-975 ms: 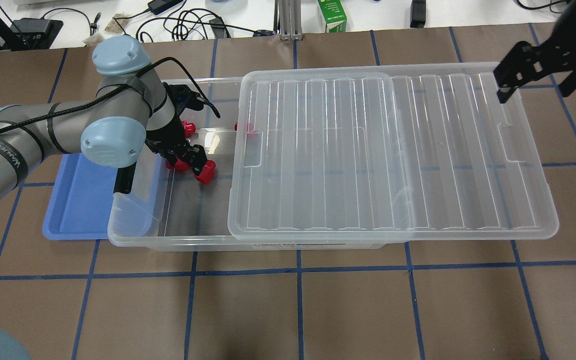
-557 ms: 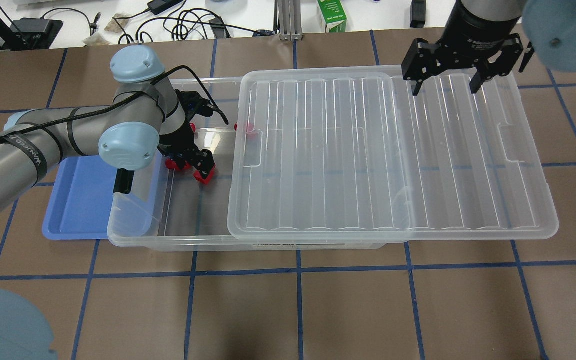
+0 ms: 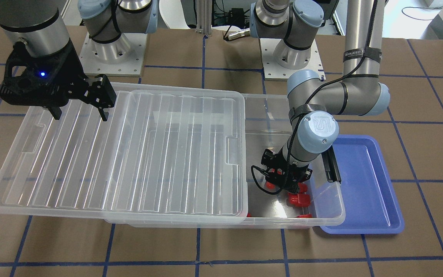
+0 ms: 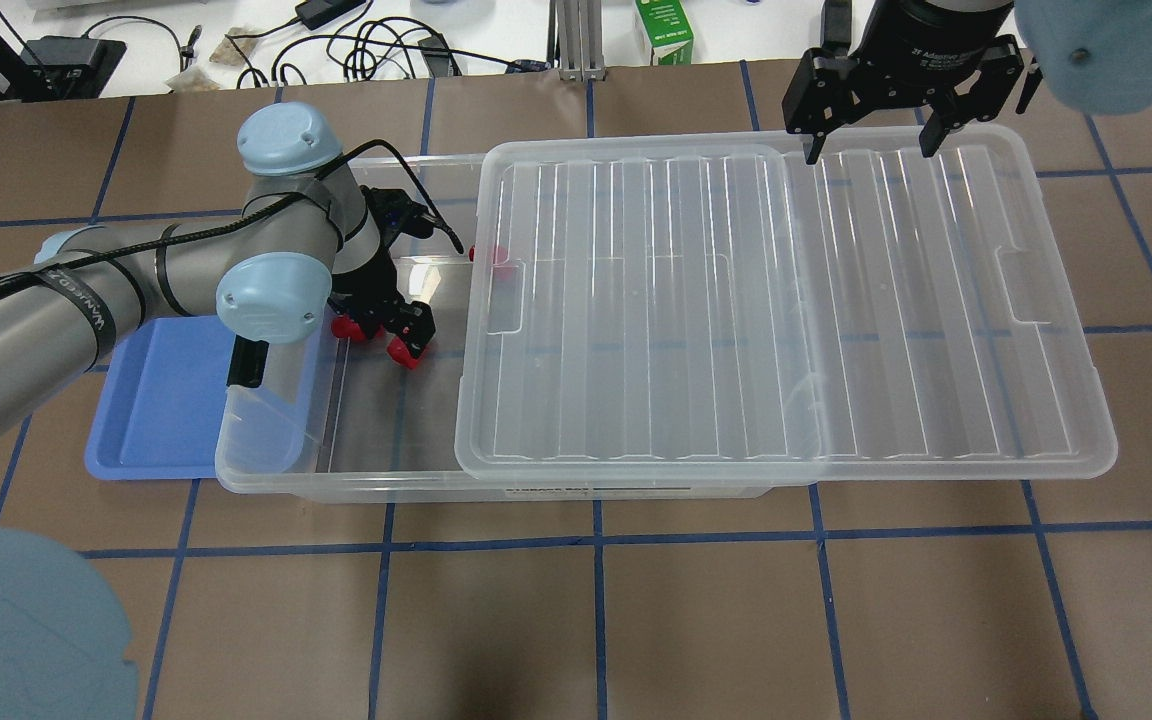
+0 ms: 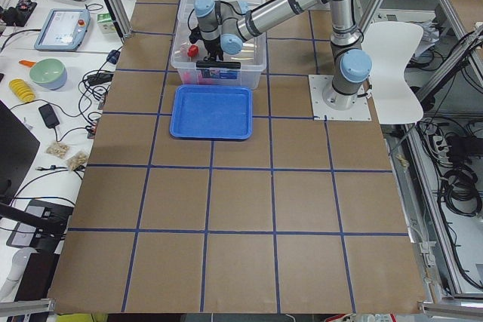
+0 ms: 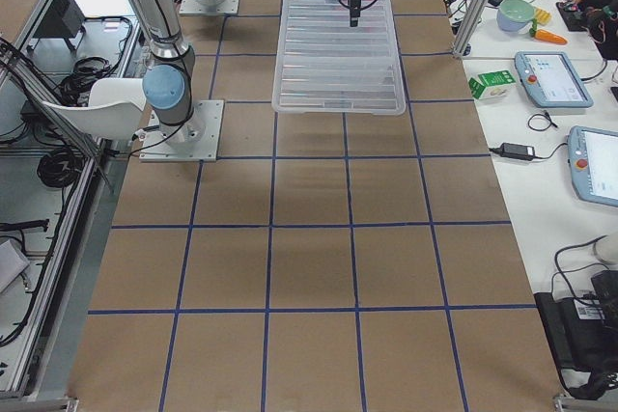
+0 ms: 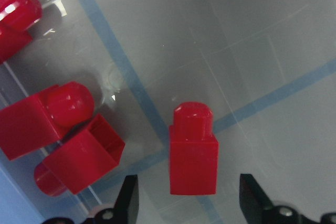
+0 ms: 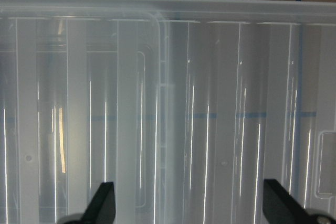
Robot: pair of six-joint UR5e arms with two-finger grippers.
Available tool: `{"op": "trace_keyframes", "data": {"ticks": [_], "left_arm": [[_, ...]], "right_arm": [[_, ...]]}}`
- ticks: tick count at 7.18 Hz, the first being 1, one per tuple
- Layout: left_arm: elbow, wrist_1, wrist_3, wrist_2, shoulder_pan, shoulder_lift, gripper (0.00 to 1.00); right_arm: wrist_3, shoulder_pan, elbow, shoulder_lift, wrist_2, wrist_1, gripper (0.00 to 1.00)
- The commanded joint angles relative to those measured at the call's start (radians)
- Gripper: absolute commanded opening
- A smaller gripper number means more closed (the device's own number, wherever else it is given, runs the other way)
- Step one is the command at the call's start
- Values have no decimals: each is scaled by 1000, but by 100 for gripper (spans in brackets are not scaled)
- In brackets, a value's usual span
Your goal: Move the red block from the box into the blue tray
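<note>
The red block (image 7: 193,150), a squarish body with a short stub, lies on the clear floor of the box (image 4: 356,478). It sits right between the open fingers of my left gripper (image 7: 189,203), which is lowered inside the box's uncovered end (image 4: 398,330). The block also shows in the overhead view (image 4: 408,352) and the front view (image 3: 297,199). The blue tray (image 4: 161,400) lies beside that end of the box, holding nothing. My right gripper (image 4: 871,148) is open and empty above the far edge of the ribbed lid (image 4: 786,300).
Three lookalike red pieces with rounder heads (image 7: 47,124) lie close on one side of the block. Another red piece (image 4: 491,255) sits at the lid's edge. The lid is slid aside, overhanging the box. The black latch bar (image 4: 248,362) is at the open end.
My right arm swung in from the right and now hovers over the lid's far edge. My left arm shifted slightly right, with the gripper still open over the red pieces.
</note>
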Motion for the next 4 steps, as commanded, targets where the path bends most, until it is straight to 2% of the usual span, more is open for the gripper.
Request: {"op": "trace_keyframes", "data": {"ticks": [1, 2, 3, 4], "left_arm": [[0, 24, -1, 0, 0, -18, 72], [0, 36, -1, -2, -1, -28, 71], [0, 36, 0, -2, -1, -33, 65], [0, 36, 2, -2, -1, -36, 29]], "right_arm": [[-2, -3, -31, 11, 1, 41, 100], [-2, -6, -34, 13, 1, 47, 100], [-2, -6, -36, 11, 1, 47, 100], [-3, -6, -36, 14, 3, 44, 100]]}}
